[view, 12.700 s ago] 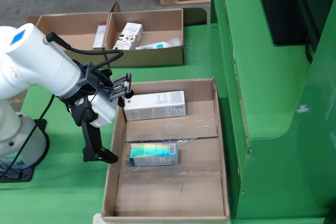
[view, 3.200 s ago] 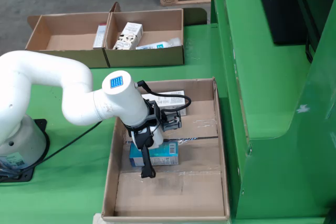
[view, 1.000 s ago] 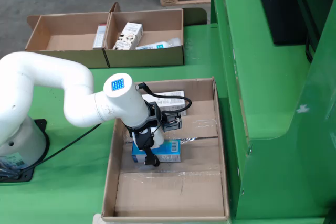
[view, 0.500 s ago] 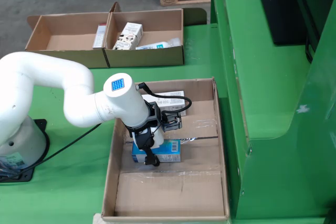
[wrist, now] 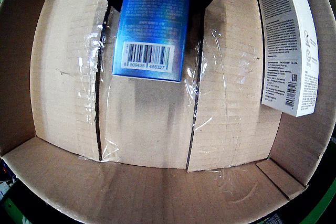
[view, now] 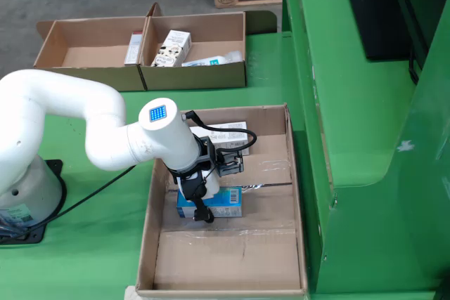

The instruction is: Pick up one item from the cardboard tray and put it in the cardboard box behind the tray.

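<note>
Gripping a blue box (wrist: 150, 24), tool (view: 204, 191) clamped on it, inside the large cardboard box (view: 292, 194), above its taped floor. White carton (wrist: 289, 45) lies beside the blue box, against the cardboard box's wall.

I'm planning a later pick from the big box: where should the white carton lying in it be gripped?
Come from above onto the white carton and take it on its broad printed face, or across its long edges. It lies flat against the box wall, so a sideways approach looks blocked there. The gripper is over the blue box.
</note>
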